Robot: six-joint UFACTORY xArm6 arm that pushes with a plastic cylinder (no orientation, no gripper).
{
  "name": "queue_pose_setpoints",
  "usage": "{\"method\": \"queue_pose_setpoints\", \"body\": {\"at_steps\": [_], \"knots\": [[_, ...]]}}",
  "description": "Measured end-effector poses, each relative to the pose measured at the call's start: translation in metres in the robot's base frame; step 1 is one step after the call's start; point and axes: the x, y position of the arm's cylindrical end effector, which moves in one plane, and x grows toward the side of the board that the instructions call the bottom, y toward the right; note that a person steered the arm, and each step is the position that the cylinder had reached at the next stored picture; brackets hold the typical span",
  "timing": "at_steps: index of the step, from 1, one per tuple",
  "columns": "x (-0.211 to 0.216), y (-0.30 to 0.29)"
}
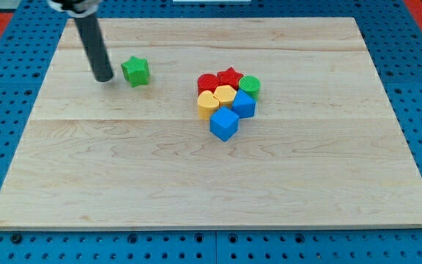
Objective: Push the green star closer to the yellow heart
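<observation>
We carry no jaws at all, so nothing opens, closes or grips: our arm ends in a straight, dark, matte rod, and my tip (104, 77) rests on the board just left of the green star (135, 71), a narrow gap between them; we cannot tell if they touch. The star sits alone in the far left part of the pale wooden board (196, 176), whose grain runs in long planks.

Well to its right lies a tight cluster of glossy blocks. The yellow heart (225, 94) sits at its left edge, touching another yellow block (207, 103). Behind them are a red block (208, 82), a red star (230, 77) and a green cylinder (250, 85). Nearer us are a blue block (244, 104) and a blue cube (224, 124).
</observation>
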Motion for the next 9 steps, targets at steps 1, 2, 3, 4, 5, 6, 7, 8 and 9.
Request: {"method": "queue_pose_setpoints", "body": {"at_steps": [1, 2, 3, 4, 5, 6, 7, 8, 9], "knots": [[-0.019, 0.004], [-0.034, 0.022], [-0.028, 0.041], [-0.017, 0.058], [-0.002, 0.066], [0.012, 0.076], [0.014, 0.090], [0.020, 0.107], [0.032, 0.131]]}}
